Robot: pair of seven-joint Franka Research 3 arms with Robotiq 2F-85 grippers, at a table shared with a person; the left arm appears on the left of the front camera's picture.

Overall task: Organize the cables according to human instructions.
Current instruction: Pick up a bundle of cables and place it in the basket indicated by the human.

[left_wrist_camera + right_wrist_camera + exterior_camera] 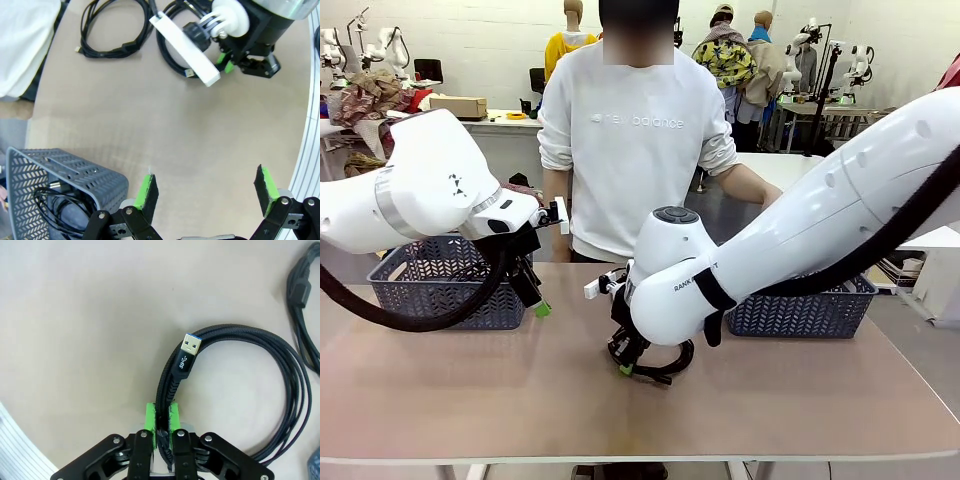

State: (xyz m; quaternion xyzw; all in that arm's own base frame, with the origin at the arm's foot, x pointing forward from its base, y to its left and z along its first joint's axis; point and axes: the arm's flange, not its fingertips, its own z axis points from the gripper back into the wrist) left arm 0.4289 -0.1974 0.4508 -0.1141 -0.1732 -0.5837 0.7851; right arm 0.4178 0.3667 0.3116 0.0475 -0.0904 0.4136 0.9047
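Note:
A coiled black braided cable with a USB plug lies on the tan table, and my right gripper is shut on its strands near the plug. From the front, that gripper is down at the coil in mid-table. A second coiled cable lies loose on the table beside it, its edge also showing in the right wrist view as cable. My left gripper hangs open and empty above the table, next to the left basket, which holds another cable.
A grey basket stands at the table's left and a blue-grey one at the right, behind my right arm. A person in a white sweater stands at the far side. Bare tabletop lies in front.

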